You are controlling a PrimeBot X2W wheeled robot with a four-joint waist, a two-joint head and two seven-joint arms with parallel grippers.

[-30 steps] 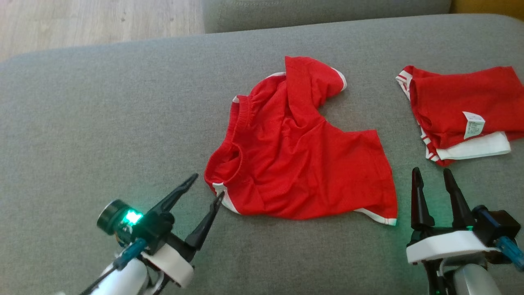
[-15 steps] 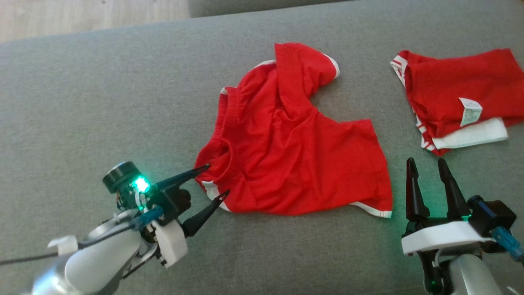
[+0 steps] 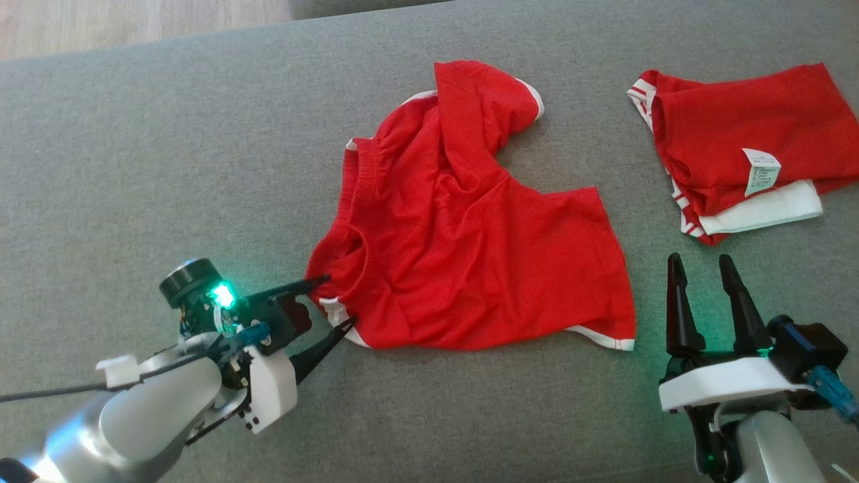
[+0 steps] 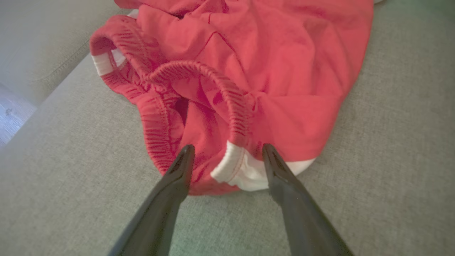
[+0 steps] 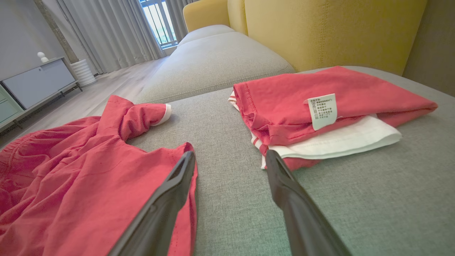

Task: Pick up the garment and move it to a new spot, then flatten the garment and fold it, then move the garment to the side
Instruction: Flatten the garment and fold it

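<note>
While crumpled, garment [image 3: 463, 235] on grey sofa [image 3: 168, 147]

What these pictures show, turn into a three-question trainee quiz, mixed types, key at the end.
1. True or false: the left gripper is shut on the crumpled red garment.
2. Multiple choice: by the robot's sides, the folded red garment lies A) left of the crumpled one, B) right of it, C) on top of it.
3. Fill in: the right gripper is ____ and holds nothing.
Key: 1 false, its open fingers straddle the white-trimmed corner; 2 B; 3 open.
</note>
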